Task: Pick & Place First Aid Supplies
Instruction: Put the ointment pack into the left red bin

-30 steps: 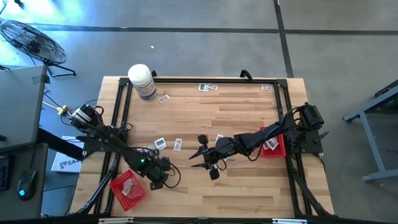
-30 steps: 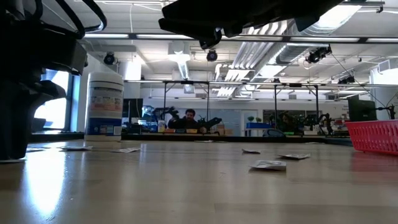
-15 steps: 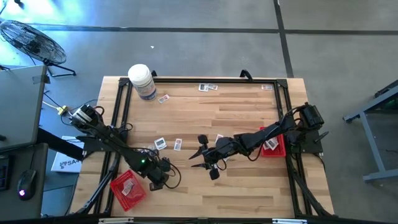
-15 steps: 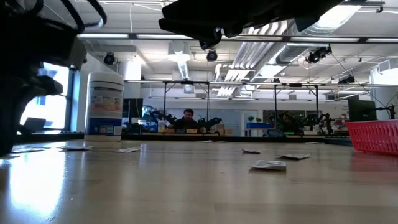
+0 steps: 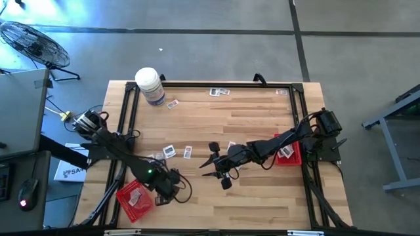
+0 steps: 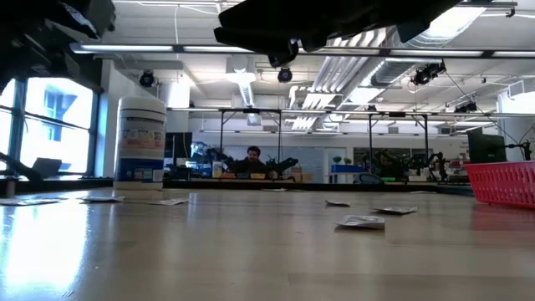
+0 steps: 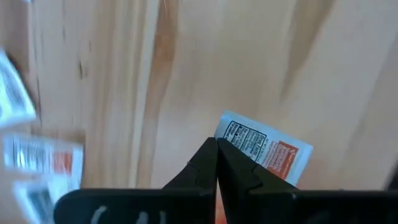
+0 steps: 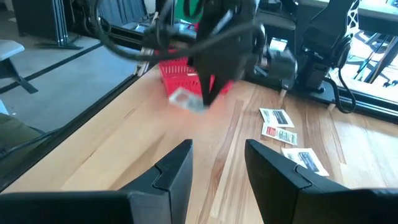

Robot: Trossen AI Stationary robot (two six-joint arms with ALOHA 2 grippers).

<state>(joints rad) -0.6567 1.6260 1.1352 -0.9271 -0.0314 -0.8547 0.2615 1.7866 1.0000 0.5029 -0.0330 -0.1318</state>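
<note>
White packet is pinched in my left pincer; I'm carrying it toward the red tray beside it.

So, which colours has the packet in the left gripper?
White with black print and an orange-red corner, clearest in the left wrist view: packet, left gripper.

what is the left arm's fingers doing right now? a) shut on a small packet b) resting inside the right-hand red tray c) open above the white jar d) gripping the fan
a: in the left wrist view the left gripper has its fingers pinched together on the edge of a white packet with red and dark print, lifted over the wood.
</note>
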